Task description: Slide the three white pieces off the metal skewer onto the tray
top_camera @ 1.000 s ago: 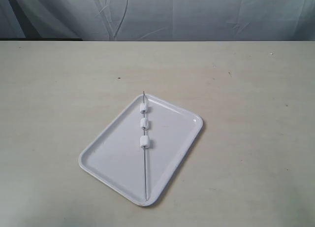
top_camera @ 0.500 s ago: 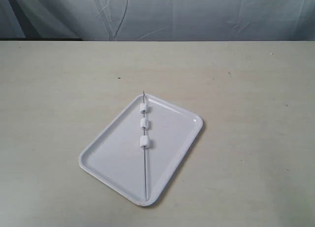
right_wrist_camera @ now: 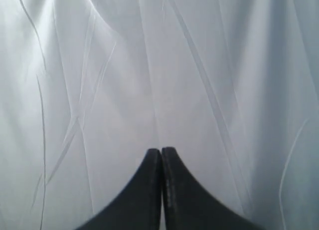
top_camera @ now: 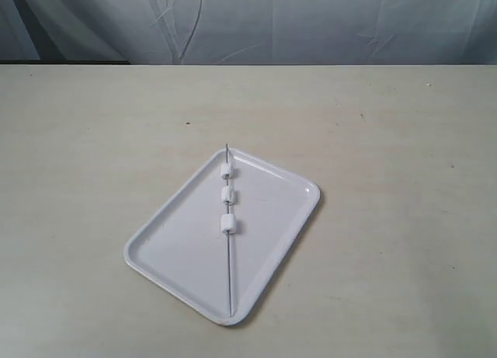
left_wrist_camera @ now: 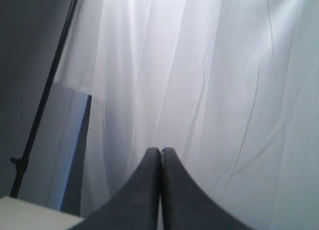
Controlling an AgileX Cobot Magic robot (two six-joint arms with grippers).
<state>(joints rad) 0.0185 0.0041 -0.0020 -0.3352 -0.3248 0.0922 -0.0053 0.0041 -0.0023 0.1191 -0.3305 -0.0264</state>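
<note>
The white tray (top_camera: 186, 249) lies turned at an angle in the middle of the table in the exterior view. Across it lies the thin metal skewer (top_camera: 229, 272), its far tip poking past the tray's far rim. Threaded on its far half are the three white pieces (top_camera: 227, 196), spaced apart in a row. Neither arm shows in the exterior view. My left gripper (left_wrist_camera: 160, 150) is shut with nothing between its dark fingers and faces the white curtain. My right gripper (right_wrist_camera: 161, 149) is likewise shut on nothing and points at the curtain.
The beige table (top_camera: 388, 179) spreads wide on every side of the tray. A white curtain (top_camera: 311, 24) hangs behind its far edge. A dark stand pole (left_wrist_camera: 45, 95) rises beside the curtain in the left wrist view.
</note>
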